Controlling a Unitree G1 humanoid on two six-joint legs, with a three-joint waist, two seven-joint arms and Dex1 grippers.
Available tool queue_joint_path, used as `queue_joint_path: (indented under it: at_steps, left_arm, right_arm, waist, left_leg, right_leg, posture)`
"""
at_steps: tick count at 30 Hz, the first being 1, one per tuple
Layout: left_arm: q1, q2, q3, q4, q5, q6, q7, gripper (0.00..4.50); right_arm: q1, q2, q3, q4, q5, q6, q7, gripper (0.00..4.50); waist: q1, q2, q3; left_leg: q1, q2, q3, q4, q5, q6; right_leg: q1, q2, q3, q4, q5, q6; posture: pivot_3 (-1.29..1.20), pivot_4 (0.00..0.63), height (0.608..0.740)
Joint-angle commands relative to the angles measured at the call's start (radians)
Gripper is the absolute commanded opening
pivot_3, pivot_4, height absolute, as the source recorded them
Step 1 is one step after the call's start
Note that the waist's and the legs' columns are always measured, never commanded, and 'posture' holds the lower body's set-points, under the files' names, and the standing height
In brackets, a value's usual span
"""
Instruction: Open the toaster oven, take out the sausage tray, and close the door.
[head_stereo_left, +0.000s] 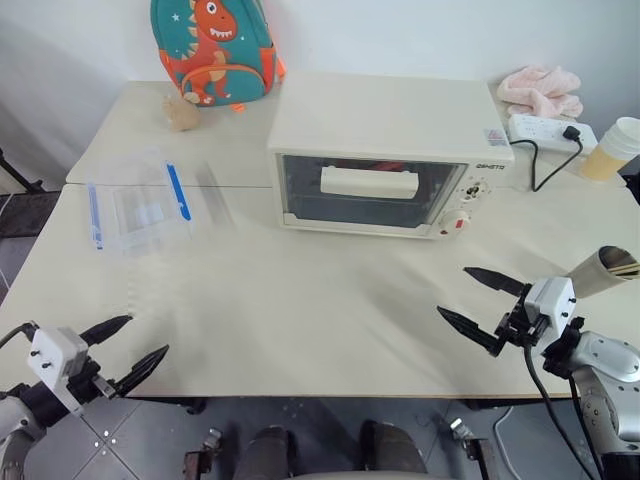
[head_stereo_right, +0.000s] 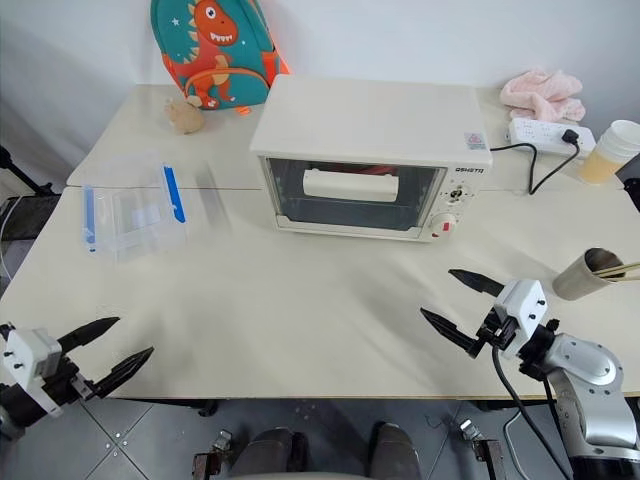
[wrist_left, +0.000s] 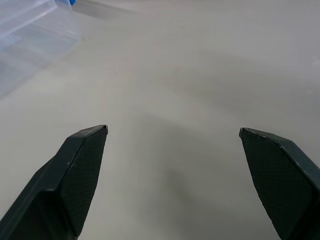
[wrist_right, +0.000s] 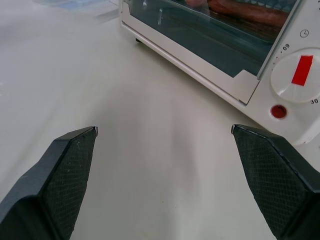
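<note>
1. The toaster oven (head_stereo_left: 390, 150) stands toward the back of the cream table (head_stereo_left: 300, 300), its glass front facing the robot and its control panel with knobs on the right side.
2. The door (head_stereo_left: 368, 190) is closed, upright against the oven body; its long cream bar handle (head_stereo_left: 368, 182) runs across the upper part of the glass.
3. The sausage tray (wrist_right: 240, 12) is inside the oven; through the glass in the right wrist view, reddish sausages show behind the door.
4. The left gripper (head_stereo_left: 130, 350) hovers at the near left edge of the table, jaws wide apart and holding nothing, well apart from the oven.
5. The right gripper (head_stereo_left: 480, 305) hangs over the near right part of the table, jaws wide apart and empty, pointing toward the oven's lower right corner but not touching it.
6. A clear plastic box with blue clips (head_stereo_left: 140, 205) lies on the table to the left of the oven.
7. A dinosaur backpack (head_stereo_left: 213, 45) leans against the wall behind the oven's left end.
8. A pink cloth (head_stereo_left: 542, 90), a white power strip (head_stereo_left: 550, 130) and a paper cup (head_stereo_left: 615, 148) sit at the far right; another cup with sticks (head_stereo_left: 605, 270) is near the right arm.
</note>
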Motion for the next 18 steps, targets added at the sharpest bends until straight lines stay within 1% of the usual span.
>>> queue_joint_path:
  at_steps: [1, 3, 6, 9, 10, 12, 15, 18]
  left_arm:
    - [-0.008, 0.013, 0.004, -0.039, -0.031, 0.025, -0.007, 4.48]
    - [-0.017, 0.011, 0.002, -0.046, -0.043, 0.040, -0.008, 4.48]
    - [-0.089, 0.000, 0.001, -0.127, -0.225, 0.166, -0.011, 4.48]
    - [-0.200, -0.009, -0.013, -0.220, -0.410, 0.295, 0.051, 4.48]
    - [-0.226, -0.010, -0.024, -0.246, -0.447, 0.330, 0.071, 4.48]
    - [-0.271, -0.009, -0.068, -0.283, -0.458, 0.362, 0.087, 4.48]
    - [-0.316, -0.011, -0.108, -0.285, -0.437, 0.374, 0.098, 4.48]
    - [-0.345, -0.015, -0.144, -0.260, -0.418, 0.378, 0.089, 4.48]
  right_arm:
    - [0.034, -0.010, -0.021, -0.051, 0.041, 0.057, 0.006, 4.50]
    - [0.040, -0.006, -0.023, -0.067, 0.053, 0.069, 0.008, 4.50]
    - [0.029, 0.024, -0.043, -0.167, 0.150, 0.157, -0.059, 4.50]
    - [-0.023, 0.025, -0.058, -0.234, 0.250, 0.264, -0.114, 4.50]
    - [-0.042, 0.021, -0.059, -0.244, 0.270, 0.291, -0.125, 4.50]
    - [-0.105, -0.005, -0.045, -0.256, 0.321, 0.383, -0.138, 4.50]
    - [-0.206, -0.030, -0.018, -0.238, 0.350, 0.494, -0.165, 4.50]
    - [-0.334, -0.018, 0.024, -0.163, 0.319, 0.544, -0.175, 4.50]
  waist:
    - [0.000, 0.000, 0.000]
    - [0.000, 0.000, 0.000]
    - [0.000, 0.000, 0.000]
    - [0.004, 0.000, 0.000]
    - [0.004, 0.000, 0.000]
    - [0.003, 0.000, 0.000]
    - [-0.001, 0.000, 0.000]
    - [-0.006, 0.000, 0.000]
  left_leg:
    - [0.000, 0.000, 0.000, 0.000, 0.000, 0.000]
    - [0.000, 0.000, 0.000, 0.000, 0.000, 0.000]
    - [0.000, 0.001, -0.001, 0.001, 0.000, 0.000]
    - [0.000, 0.003, -0.009, 0.007, -0.001, 0.000]
    - [-0.001, 0.003, -0.009, 0.009, -0.001, 0.000]
    - [0.000, 0.002, -0.009, 0.011, -0.002, 0.001]
    - [0.000, 0.001, -0.008, 0.011, -0.002, 0.001]
    - [0.000, 0.000, -0.007, 0.012, -0.002, 0.000]
  right_leg:
    - [0.000, 0.000, 0.000, 0.000, 0.000, 0.000]
    - [0.000, 0.000, 0.000, 0.000, 0.000, 0.000]
    - [0.000, 0.000, 0.000, 0.001, 0.000, 0.000]
    - [0.000, -0.001, 0.001, 0.006, 0.000, 0.000]
    - [0.000, -0.001, 0.002, 0.007, 0.000, 0.000]
    - [0.001, -0.002, 0.003, 0.008, 0.000, 0.000]
    - [0.000, -0.001, 0.004, 0.009, 0.000, 0.000]
    - [-0.001, 0.002, 0.004, 0.010, 0.000, 0.000]
  posture:
    - [0.00, 0.150, 0.740]
    - [0.00, 0.150, 0.740]
    - [0.00, 0.150, 0.740]
    - [0.00, 0.150, 0.740]
    - [0.00, 0.150, 0.740]
    - [0.00, 0.150, 0.740]
    - [0.00, 0.150, 0.740]
    - [0.00, 0.150, 0.740]
